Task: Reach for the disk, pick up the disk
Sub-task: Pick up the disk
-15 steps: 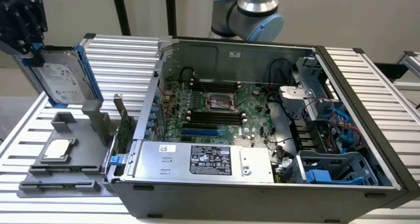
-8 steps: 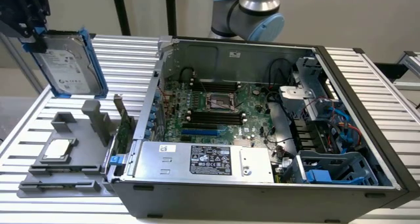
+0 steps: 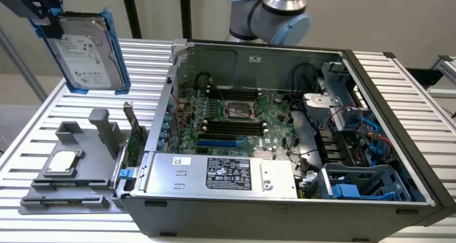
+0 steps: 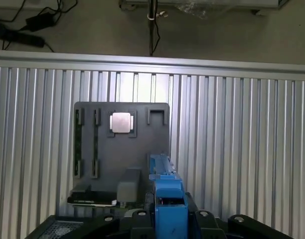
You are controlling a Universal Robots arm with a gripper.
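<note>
Gripper (image 3: pixel 48 10) is seen clamped on the flat silver-grey metal disk (image 3: pixel 89 48) with blue plastic rails, held aloft; pick-up is judged complete, only a steady hold being required.

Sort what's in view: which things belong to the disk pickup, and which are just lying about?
Job in hand:
the disk, aloft above the table
the gripper, holding it

Lying about:
grey fixture tray
square silver chip on that tray
open computer case
silver box with black label inside the case
slatted table
</note>
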